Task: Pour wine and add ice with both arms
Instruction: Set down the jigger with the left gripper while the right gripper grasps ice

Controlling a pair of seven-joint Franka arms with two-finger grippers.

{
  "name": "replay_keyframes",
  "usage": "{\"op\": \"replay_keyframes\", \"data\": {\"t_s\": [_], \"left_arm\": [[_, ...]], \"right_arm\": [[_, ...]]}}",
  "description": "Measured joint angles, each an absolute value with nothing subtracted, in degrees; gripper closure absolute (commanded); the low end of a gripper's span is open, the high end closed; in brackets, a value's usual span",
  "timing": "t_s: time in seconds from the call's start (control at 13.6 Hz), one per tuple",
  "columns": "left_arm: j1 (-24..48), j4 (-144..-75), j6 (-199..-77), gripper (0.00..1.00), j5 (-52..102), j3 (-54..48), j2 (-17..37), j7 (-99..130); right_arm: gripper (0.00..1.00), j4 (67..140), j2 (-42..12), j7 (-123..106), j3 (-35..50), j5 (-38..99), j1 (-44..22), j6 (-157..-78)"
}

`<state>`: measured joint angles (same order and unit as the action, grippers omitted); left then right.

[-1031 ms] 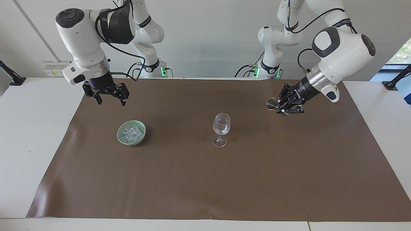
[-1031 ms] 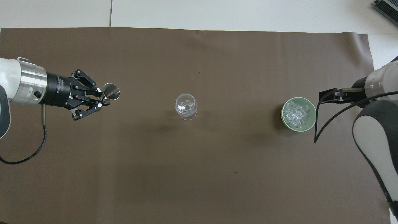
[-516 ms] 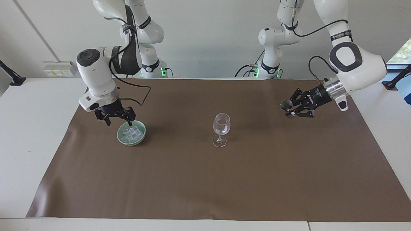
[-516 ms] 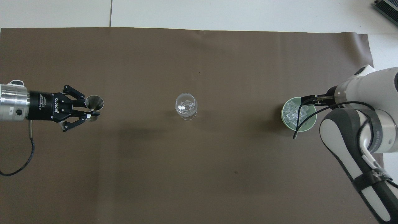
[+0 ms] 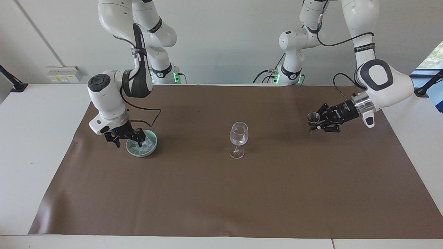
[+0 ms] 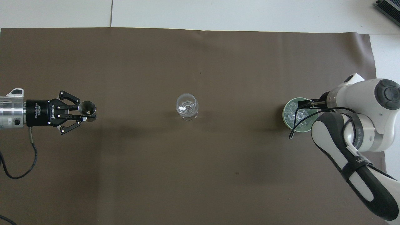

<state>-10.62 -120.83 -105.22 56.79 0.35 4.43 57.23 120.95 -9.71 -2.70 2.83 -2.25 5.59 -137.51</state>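
Our right gripper point(image 5: 130, 139), spread wide, sits at the green bowl point(image 5: 151, 149) toward the right arm's end of the counter point(image 5: 31, 145), so the ice point(image 5: 144, 147) lies straight below it. The wine glass point(image 5: 238, 138) stands mid-counter, well apart. Our left gripper point(image 5: 316, 122) is clenched on a small metal cup point(image 5: 313, 118) over its own end, so right arm grabs, we reckon.

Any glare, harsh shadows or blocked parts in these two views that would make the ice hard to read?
Facing view: even light, soft shadows on the brown mat; right gripper hides part of the ice in the green bowl. Overhead view: the right arm covers the bowl's edge; the wine glass shows faint highlights.
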Motion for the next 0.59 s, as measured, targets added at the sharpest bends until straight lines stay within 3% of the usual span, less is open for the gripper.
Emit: {"op": "replay_keyframes", "data": {"t_s": [0.59], "left_arm": [[-14.57, -124.06, -109.43, 1.0, 67.87, 0.35, 5.54, 54.28]], "right_arm": [[0.0, 120.98, -9.26, -2.71, 3.27, -2.25, 3.81, -136.64]]}}
